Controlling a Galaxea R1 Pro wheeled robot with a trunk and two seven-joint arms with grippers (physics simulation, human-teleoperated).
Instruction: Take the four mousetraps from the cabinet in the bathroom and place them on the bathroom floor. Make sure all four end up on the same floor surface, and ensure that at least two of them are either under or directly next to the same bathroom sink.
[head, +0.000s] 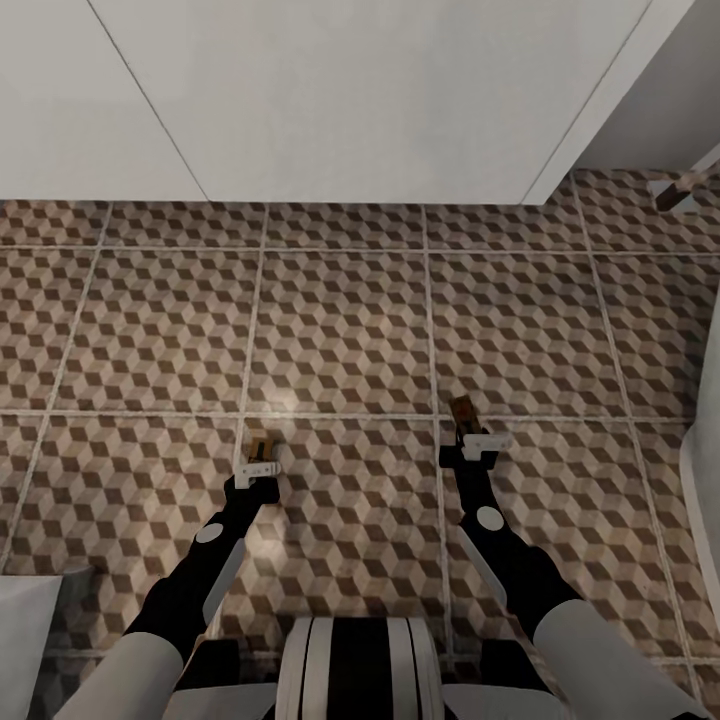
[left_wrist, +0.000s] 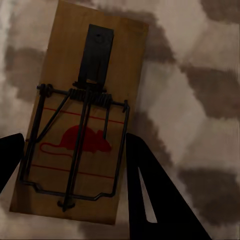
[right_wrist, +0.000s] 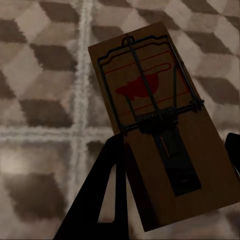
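Currently two mousetraps are in my grasp, both above the bathroom floor (head: 340, 330) with its brown, beige and white cube tiles and pale grout. My left gripper (head: 258, 466) pinches one mousetrap (left_wrist: 80, 120) by its long edges; my right gripper (head: 478, 443) pinches the other mousetrap (right_wrist: 160, 125) likewise. Each board carries a red mouse print and red lines, no readable words. White panels (head: 330, 90) rise ahead.
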